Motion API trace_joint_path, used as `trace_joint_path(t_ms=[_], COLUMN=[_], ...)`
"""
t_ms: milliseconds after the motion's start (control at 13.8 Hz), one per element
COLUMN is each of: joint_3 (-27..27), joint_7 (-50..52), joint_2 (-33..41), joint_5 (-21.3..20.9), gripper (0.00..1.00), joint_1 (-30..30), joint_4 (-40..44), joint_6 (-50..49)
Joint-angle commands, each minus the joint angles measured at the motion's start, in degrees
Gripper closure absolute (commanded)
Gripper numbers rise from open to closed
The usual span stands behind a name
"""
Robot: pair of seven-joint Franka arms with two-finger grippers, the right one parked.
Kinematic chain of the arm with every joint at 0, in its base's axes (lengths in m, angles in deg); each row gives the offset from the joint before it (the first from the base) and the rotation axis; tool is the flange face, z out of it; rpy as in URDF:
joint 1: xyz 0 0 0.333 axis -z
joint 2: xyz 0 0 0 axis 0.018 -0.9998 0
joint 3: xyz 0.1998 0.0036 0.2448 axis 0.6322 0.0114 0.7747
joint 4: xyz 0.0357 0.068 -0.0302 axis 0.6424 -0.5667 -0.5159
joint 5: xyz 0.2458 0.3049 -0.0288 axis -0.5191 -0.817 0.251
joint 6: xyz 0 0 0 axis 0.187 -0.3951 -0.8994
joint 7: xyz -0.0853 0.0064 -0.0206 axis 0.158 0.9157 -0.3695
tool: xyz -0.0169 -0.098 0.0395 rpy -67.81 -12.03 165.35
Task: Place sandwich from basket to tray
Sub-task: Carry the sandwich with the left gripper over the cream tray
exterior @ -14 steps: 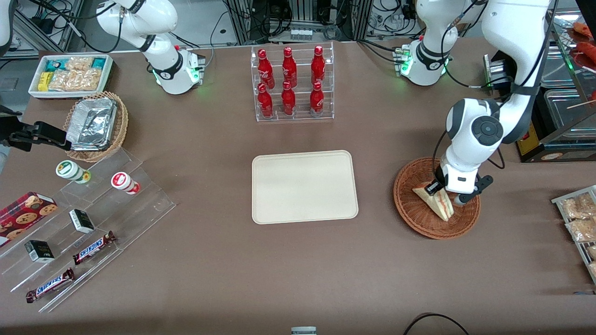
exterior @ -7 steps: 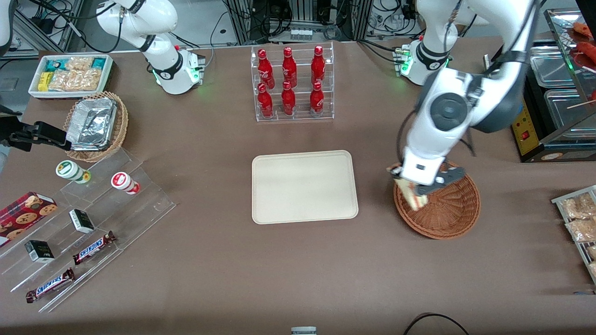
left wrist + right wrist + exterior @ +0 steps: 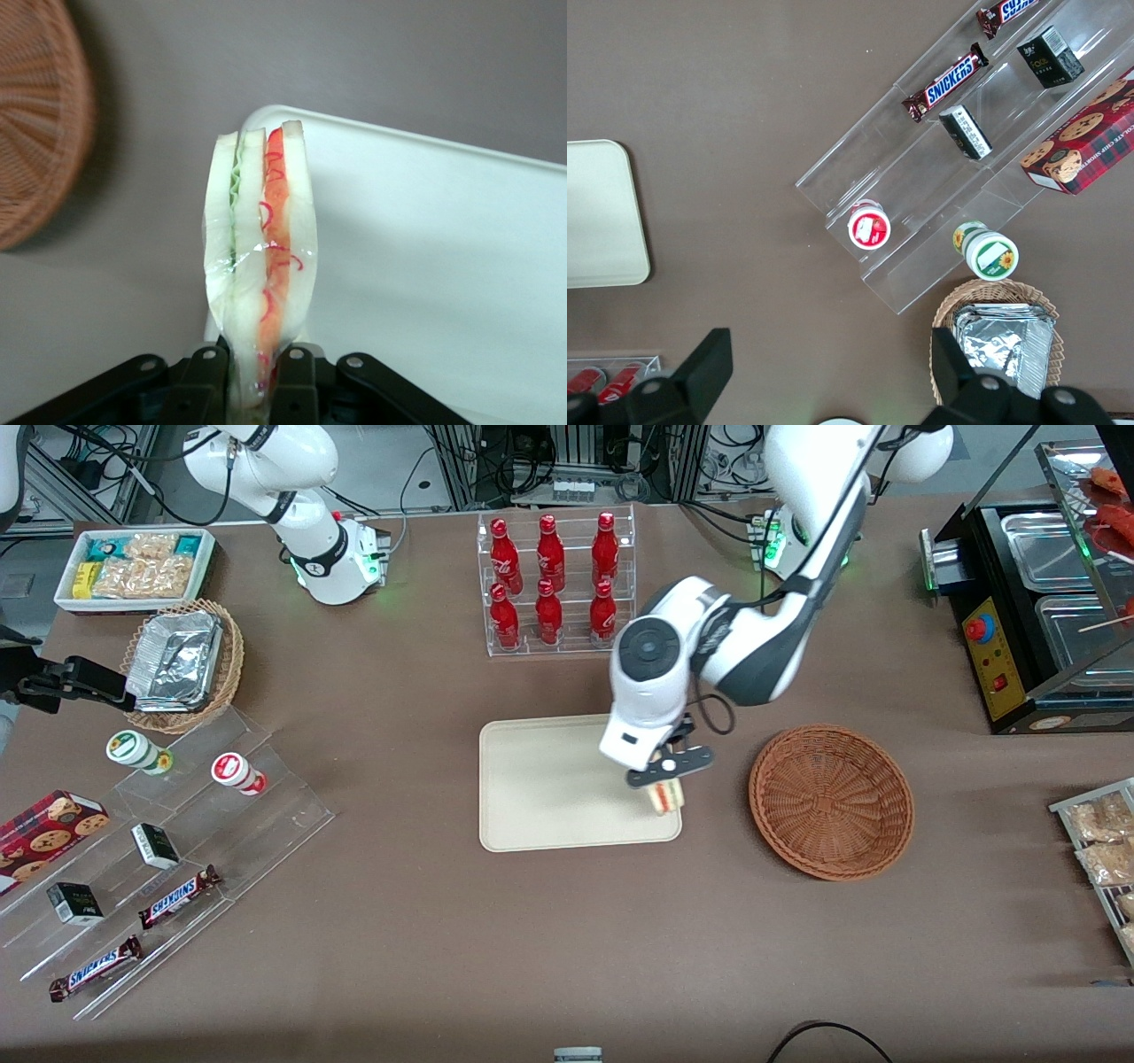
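Observation:
My left gripper hangs above the tray's corner nearest the basket, shut on the sandwich. In the left wrist view the wrapped sandwich stands on edge between the two black fingers, showing pale bread with green and red-orange layers, clear of the surface below. The cream tray lies flat at the table's middle with nothing on it; its rounded corner shows just under the sandwich. The reddish-brown wicker basket sits beside the tray toward the working arm's end, with nothing in it; its rim also shows from the wrist.
A clear rack of red bottles stands farther from the front camera than the tray. A foil-filled wicker basket, a white snack bin and an acrylic stand with candy bars sit toward the parked arm's end. Snack bags lie at the working arm's end.
The gripper has lifted the sandwich out of the basket and carried it sideways to above the tray's nearest corner. The basket now holds nothing.

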Motion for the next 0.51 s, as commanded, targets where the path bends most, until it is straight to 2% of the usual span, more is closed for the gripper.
trace_joint_path(t_ms=[0,436], joint_3=[0.7,0.8], joint_7=[0.9,-0.5], joint_2=[-4.9,-7.9], joint_5=[-0.9,-1.3], gripper=[1.00,1.00], joint_1=[3.4,6.2], joint_4=[3.9,3.4], joint_6=[4.8,11.5])
